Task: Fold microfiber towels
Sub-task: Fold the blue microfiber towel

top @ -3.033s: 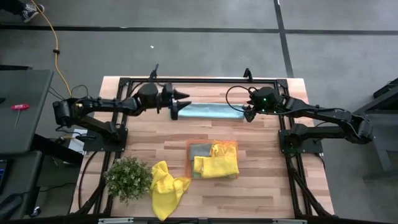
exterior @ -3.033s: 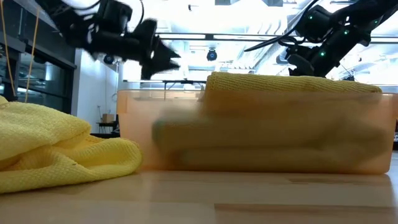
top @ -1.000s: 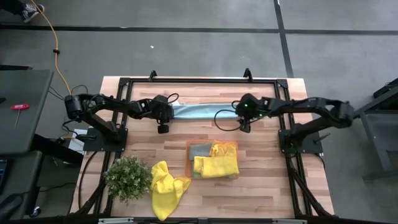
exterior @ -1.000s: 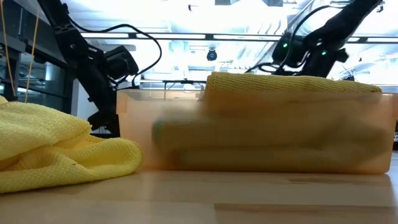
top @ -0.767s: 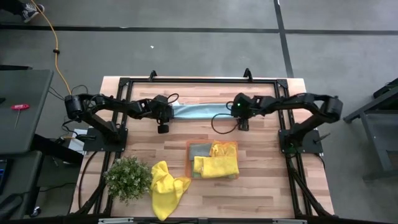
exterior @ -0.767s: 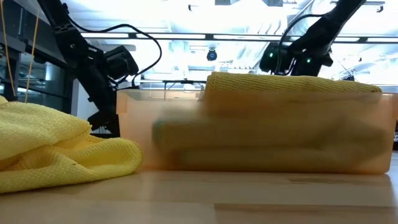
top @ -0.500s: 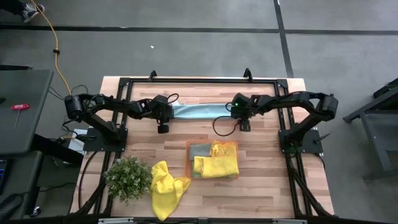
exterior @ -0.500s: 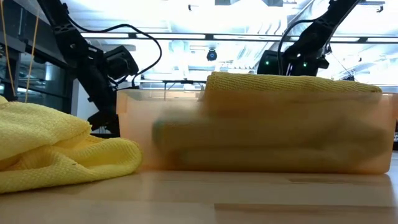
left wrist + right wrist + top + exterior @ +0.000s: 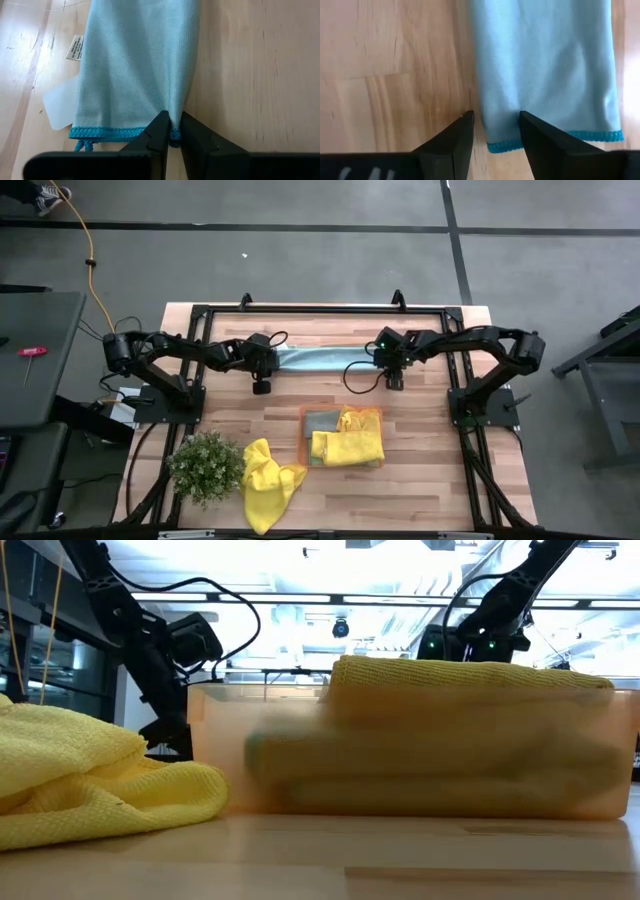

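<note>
Far side of tabletop [image 9: 420,480]: left hand [image 9: 172,131] clamped on light blue towel [image 9: 318,359] corner; right hand [image 9: 495,131], fingers apart, newly moved in astride opposite hem, ready for next fold.

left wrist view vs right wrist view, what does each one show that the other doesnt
Only the left wrist view shows a white care tag beside the light blue towel and the left gripper shut on the towel's hemmed corner. Only the right wrist view shows the right gripper with its fingers apart, straddling the towel's other hemmed corner without pinching it. Both show the same towel lying flat on the wooden table.
</note>
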Robot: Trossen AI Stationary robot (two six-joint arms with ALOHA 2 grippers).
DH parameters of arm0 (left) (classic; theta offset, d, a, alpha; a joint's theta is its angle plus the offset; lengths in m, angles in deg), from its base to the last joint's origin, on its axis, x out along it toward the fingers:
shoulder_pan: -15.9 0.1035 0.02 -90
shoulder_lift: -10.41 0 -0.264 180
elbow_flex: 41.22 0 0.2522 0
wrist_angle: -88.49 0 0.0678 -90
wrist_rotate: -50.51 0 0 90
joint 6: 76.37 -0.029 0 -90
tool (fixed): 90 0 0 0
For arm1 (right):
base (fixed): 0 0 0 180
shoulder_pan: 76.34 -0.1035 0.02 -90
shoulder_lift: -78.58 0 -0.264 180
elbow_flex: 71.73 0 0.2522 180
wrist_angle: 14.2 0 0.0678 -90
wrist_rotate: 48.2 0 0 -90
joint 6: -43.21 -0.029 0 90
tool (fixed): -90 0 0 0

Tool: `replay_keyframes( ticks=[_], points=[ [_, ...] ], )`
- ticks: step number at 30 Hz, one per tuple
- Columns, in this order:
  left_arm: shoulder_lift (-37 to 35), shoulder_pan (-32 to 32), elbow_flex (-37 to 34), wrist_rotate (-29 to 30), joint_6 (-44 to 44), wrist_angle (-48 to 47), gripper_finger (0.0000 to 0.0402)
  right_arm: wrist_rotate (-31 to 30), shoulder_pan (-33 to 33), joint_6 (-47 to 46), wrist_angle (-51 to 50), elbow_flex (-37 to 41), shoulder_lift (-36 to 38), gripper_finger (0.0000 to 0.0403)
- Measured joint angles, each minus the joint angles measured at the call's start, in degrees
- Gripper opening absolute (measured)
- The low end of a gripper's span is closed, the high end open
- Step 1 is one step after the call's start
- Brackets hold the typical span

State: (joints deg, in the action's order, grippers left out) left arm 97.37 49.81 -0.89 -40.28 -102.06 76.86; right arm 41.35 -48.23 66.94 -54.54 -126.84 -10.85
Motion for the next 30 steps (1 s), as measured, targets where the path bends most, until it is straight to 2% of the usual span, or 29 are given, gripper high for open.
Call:
replay_keyframes(
  ticks=[4,10,15,20,25,30],
  points=[
    [0.0,0.0,0.0,0.1,0.0,0.1,0.0053,1.1,0.1,-2.7,-0.4,0.0,0.0,0.0162],
    [-0.2,0.1,1.3,1.2,1.0,-1.2,0.0116,1.8,0.1,-5.1,-2.6,-0.7,0.1,0.0183],
    [-1.8,0.1,4.4,1.4,1.5,-7.0,0.0169,2.8,0.1,-5.1,-6.2,-5.1,1.3,0.0194],
    [-2.3,0.2,6.9,0.5,1.8,-14.3,0.0206,6.3,1.7,-4.2,-8.6,-9.0,3.2,0.0195],
    [-4.8,0.7,7.5,0.1,7.2,-16.9,0.0226,13.3,5.6,-9.2,-10.2,-10.2,7.0,0.0196],
    [-9.5,5.7,7.6,-4.5,15.1,-15.3,0.0226,18.3,14.3,-18.5,-9.4,-4.1,13.3,0.0196]
  ],
)
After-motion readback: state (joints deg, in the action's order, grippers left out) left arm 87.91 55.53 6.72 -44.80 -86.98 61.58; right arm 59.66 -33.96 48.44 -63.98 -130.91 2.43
